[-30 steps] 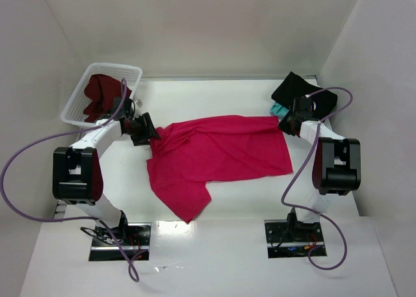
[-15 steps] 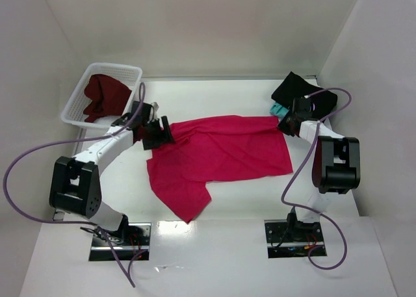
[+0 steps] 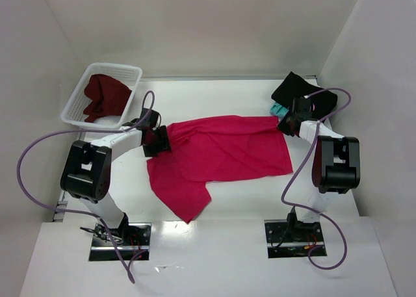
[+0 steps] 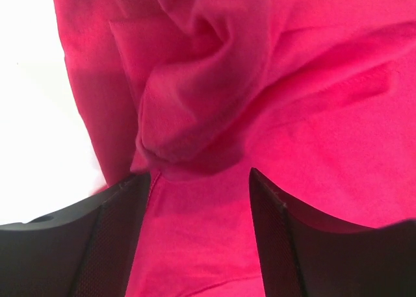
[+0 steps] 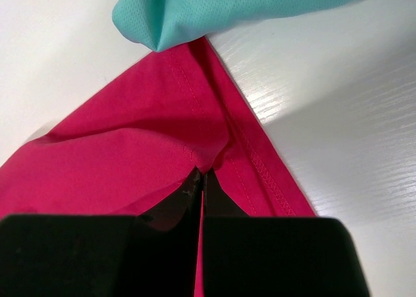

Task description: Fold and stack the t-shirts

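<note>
Ctr of the white counter (image 3: 247,199): crimson-pink t-shirt (image 3: 221,154) lies spread out and rumpled, w/ one flap pointing near-left.

L gripper (image 3: 158,141) sits at the shirt's far-left edge. Its fingers (image 4: 110,238) are spread apart. In the L wrist view a bunched fold of pink cloth lies just ahead of the gap, and cloth lies under both fingers, but they aren't closed on it.

R gripper (image 3: 284,123) is at the shirt's far-right corner. Its fingers are pressed together, pinching the hemmed corner of the pink cloth.

Teal t-shirt (image 5: 227,4) lies just beyond that corner, its edge touching the pink hem in the R wrist view. From above only a small bit of teal shows, beside the black t-shirt (image 3: 302,89), which lies folded in the far-right corner of the counter.

Maroon t-shirt (image 3: 104,95) is heaped inside the white lattice basket (image 3: 84,122) at far left, apart from the pink shirt.
</note>
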